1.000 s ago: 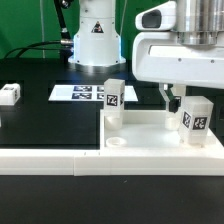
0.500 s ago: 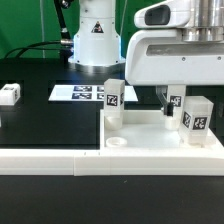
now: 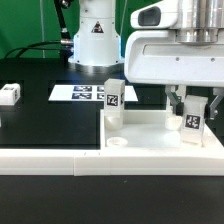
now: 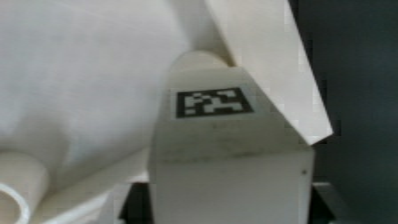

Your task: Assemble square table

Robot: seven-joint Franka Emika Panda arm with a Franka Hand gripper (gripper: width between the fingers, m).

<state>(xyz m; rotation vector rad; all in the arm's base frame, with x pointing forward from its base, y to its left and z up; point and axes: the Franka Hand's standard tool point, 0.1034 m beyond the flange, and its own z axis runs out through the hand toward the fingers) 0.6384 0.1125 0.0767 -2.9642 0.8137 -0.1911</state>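
Observation:
The square table's white slab (image 3: 150, 133) lies underside up, rimmed, with a round socket (image 3: 117, 143) near its front corner. One tagged white leg block (image 3: 113, 99) stands on the slab at the exterior view's left. A second leg block (image 3: 194, 121) stands at the right corner. My gripper (image 3: 195, 104) straddles this block from above, a dark finger on each side. In the wrist view the leg (image 4: 222, 150) fills the gap between the fingers (image 4: 139, 203), and both touch its sides. A third leg block (image 3: 10, 95) lies far left on the table.
The marker board (image 3: 82, 93) lies flat behind the slab. A long white rail (image 3: 50, 160) runs along the front edge, against the slab. The robot's white base (image 3: 95, 35) stands at the back.
My gripper has closed on the right leg block. Its fingers now flank the block. The other parts have not moved.

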